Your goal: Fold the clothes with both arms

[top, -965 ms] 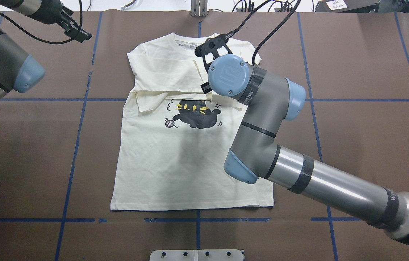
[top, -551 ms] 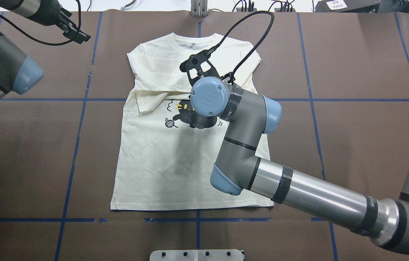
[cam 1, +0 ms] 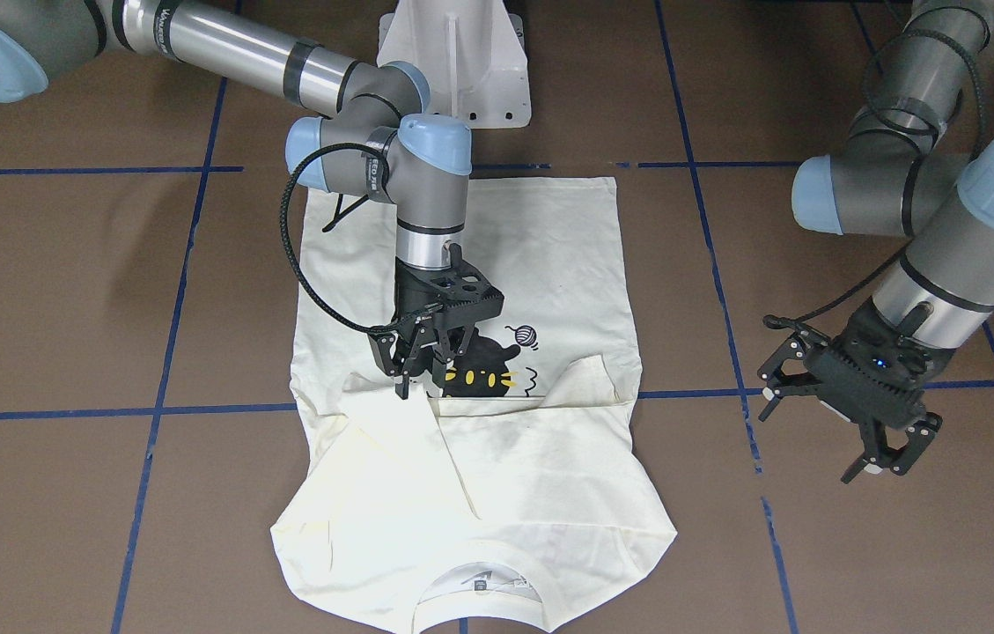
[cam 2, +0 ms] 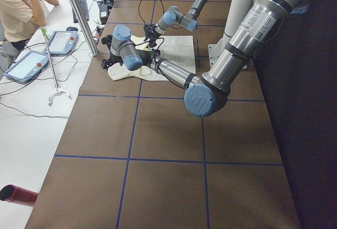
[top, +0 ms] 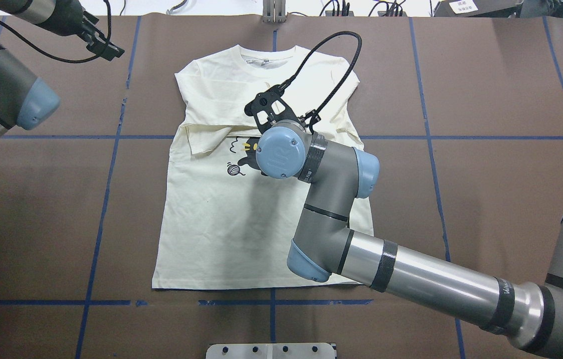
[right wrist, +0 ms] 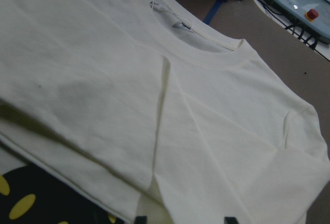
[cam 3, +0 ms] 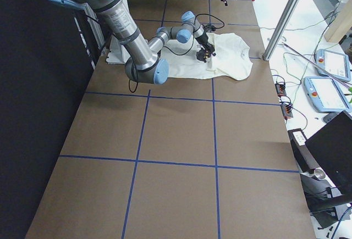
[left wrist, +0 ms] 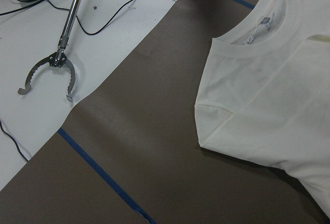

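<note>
The jaws of the black two-finger right gripper (cam 1: 423,370) are standing apart and gripping nothing, tips pointing down at the edge of the folded cream sleeve (cam 1: 391,431), just beside the black cat print (cam 1: 479,377). The black left gripper (cam 1: 849,414) is hanging spread and empty, well off the cloth. The cream short-sleeved cotton T-shirt (top: 221,224) is lying flat midway along the brown taped table (top: 485,99). We are recommending: pinch the sleeve layer only, closing fully before lifting.

A brown paper-covered desk (top: 500,80) is gridded with blue tape lines (top: 37,302). Beyond the left fingers (cam 1: 787,357), a white surface (left wrist: 118,44) holds a metal reacher-grabber (left wrist: 58,61).
</note>
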`<state>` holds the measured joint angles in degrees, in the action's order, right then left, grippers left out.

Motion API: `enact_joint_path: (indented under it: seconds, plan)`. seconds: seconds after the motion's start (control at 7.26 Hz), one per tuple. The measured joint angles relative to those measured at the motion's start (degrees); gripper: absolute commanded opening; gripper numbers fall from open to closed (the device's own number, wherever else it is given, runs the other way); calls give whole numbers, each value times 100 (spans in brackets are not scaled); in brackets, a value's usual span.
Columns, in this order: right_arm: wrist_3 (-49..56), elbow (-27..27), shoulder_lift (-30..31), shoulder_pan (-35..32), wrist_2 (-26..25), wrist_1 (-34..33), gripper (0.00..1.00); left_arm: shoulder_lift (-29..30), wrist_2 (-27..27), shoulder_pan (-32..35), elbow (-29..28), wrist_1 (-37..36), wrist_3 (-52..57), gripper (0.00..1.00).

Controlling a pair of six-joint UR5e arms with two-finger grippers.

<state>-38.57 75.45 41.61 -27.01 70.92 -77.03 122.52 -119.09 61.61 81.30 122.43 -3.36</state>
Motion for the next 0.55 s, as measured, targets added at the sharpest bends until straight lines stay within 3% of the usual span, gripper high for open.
enact_joint_path:
  seconds: [0.14,0.28,0.41,0.55]
  plan:
    - [39,1,25,13,-9,-3,43,0,0,0,0,0,-4,100]
    - [74,3,47,16,-10,-4,9,-3,0,-3,0,0,-6,100]
    - [97,9,57,17,-7,-3,0,-6,0,-4,2,0,-6,100]
    - [105,18,46,-23,8,-1,0,-7,0,-3,5,0,-6,100]
